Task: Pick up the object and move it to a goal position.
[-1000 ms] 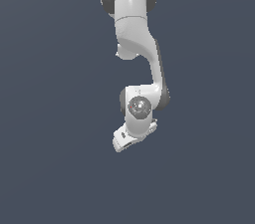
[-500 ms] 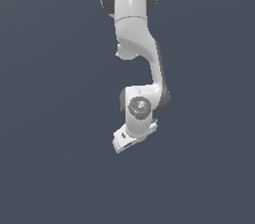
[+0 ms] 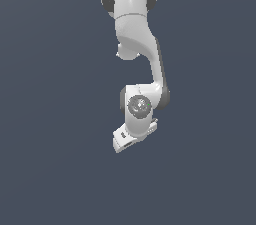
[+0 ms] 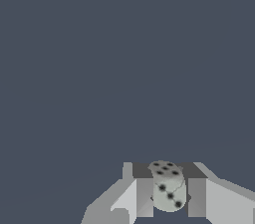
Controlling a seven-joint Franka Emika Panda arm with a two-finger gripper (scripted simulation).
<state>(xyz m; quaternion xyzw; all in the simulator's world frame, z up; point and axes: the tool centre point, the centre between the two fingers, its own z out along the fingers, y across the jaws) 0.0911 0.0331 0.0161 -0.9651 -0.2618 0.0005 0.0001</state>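
Pale grey rounded die-like lump with dark pips (image 4: 168, 192) clamped between the two grey fingers (image 4: 144, 195) of the white pincer (image 4: 169, 198), pincer clenched on it, white jointed robot arm (image 3: 135, 44) rising behind, plain dark slate-blue backdrop all around

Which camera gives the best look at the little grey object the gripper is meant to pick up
The wrist view. There the object shows as a pale grey rounded lump with dark dots, sitting between the gripper fingers. In the exterior view the object cannot be made out; only the white arm and hand show.
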